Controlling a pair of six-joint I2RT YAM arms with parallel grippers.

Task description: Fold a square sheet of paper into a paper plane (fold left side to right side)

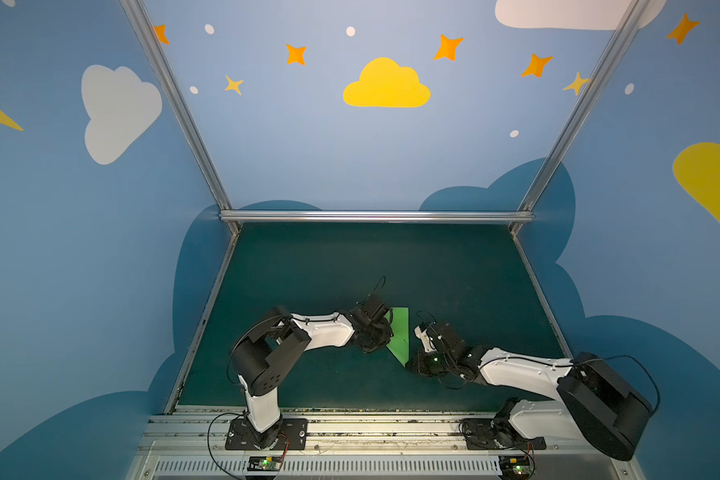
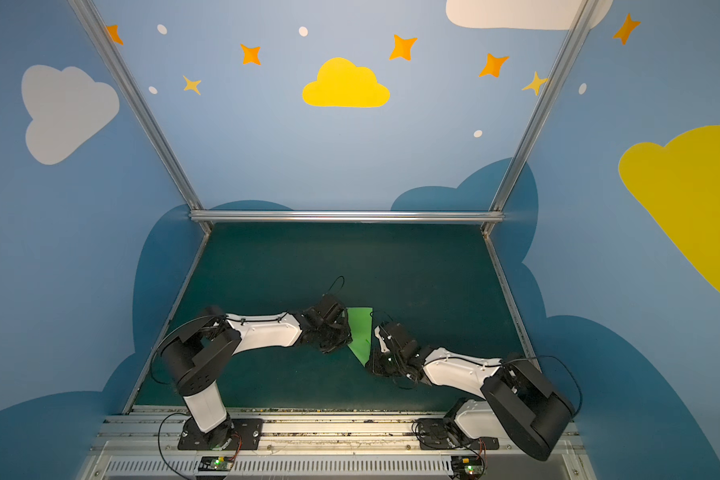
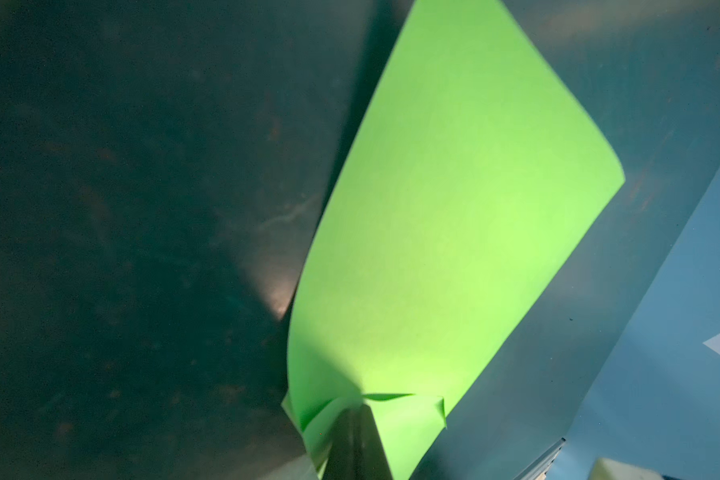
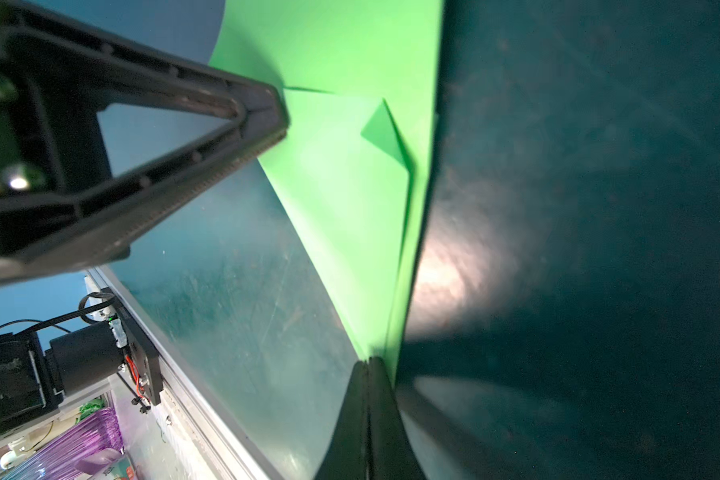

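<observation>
The green paper sheet (image 1: 400,332), already a pointed shape, sits mid counter (image 1: 350,266). The left fingers (image 3: 354,444) are clenched on its side edge, the right fingers (image 4: 350,424) on its near tip (a fold seems in hand). Next, I think: move the left fingers along the crease to its far end

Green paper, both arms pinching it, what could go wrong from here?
The left jaws and right jaws are shut on the paper, the right only on its narrow tip, so a pull could tear it or slip it free. A small corner is bent over; pressing now could set a stray crease.
</observation>
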